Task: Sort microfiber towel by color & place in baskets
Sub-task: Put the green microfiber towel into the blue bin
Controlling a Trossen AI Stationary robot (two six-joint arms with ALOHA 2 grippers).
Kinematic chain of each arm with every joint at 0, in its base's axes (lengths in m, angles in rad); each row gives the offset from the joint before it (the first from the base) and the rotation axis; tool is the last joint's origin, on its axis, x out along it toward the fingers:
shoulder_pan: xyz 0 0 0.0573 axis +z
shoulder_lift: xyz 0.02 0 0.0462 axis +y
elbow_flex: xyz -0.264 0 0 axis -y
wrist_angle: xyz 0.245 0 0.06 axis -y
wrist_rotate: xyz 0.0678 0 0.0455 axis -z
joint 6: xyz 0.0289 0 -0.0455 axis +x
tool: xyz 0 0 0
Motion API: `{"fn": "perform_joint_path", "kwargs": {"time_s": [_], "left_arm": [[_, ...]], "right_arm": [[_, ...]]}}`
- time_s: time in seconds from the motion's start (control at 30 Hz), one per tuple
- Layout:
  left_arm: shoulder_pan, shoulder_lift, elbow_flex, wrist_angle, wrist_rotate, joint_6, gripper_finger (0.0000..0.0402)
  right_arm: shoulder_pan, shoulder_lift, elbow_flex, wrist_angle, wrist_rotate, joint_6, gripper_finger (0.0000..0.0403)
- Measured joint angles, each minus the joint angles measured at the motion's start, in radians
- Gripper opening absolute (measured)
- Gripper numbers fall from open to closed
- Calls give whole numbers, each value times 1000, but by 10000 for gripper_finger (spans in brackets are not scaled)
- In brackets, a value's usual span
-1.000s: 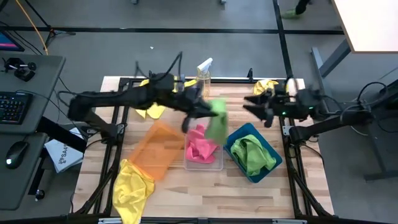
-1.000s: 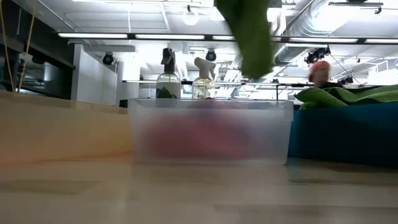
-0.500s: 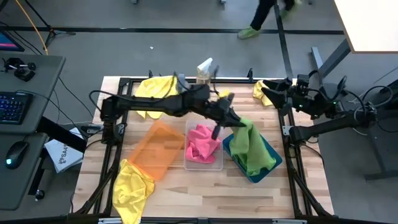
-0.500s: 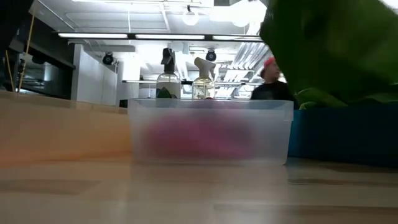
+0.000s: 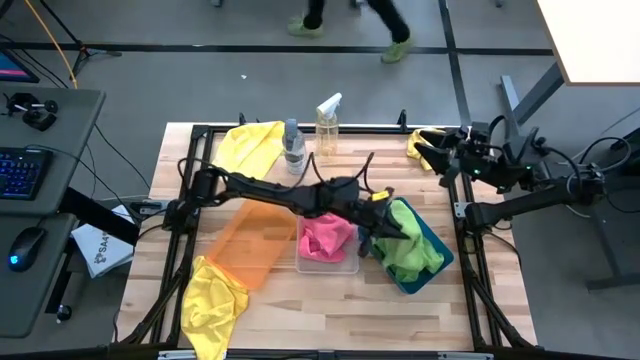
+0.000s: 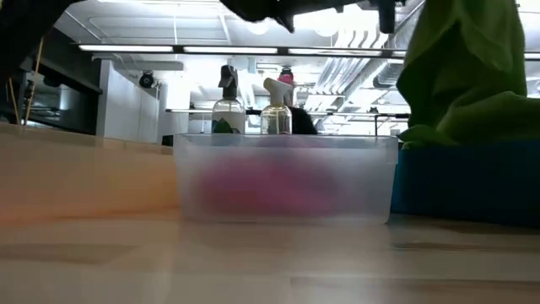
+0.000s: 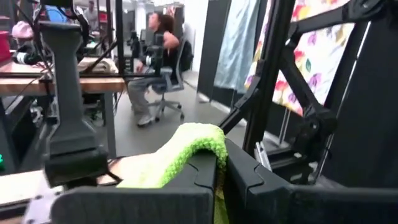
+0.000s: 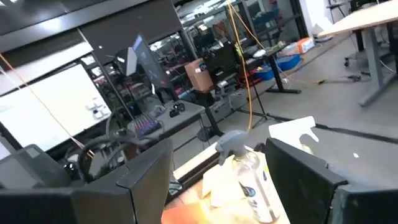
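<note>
Since a second ago the left end effector (image 5: pixel 385 226) has carried the lime green towel (image 5: pixel 408 240) right and lowered it into the teal basket (image 5: pixel 432 272), still pinching its soft, limp fold (light, best gripped at a bunched edge).

The teal blue basket (image 5: pixel 437 262) holds lime green towels (image 5: pixel 412 250), the clear basket (image 5: pixel 326 264) pink towels (image 5: pixel 325 233), the orange basket (image 5: pixel 252 243) sits near yellow towels (image 5: pixel 212 303) on the light wooden tabletop (image 5: pixel 300 310).
</note>
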Motion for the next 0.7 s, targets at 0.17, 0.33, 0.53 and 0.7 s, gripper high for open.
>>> {"fn": "perform_joint_path", "kwargs": {"time_s": [0.17,0.33,0.53,0.7], "left_arm": [[-16,64,0,21,-78,-67,6],[-18,84,0,4,-108,-85,33],[-13,76,7,-48,-107,-88,103],[5,43,53,-171,-102,-126,166]], "right_arm": [[0,13,0,-57,5,47,252],[0,38,0,-113,5,88,252],[0,62,0,-117,5,86,252],[0,65,0,-122,5,87,252]]}}
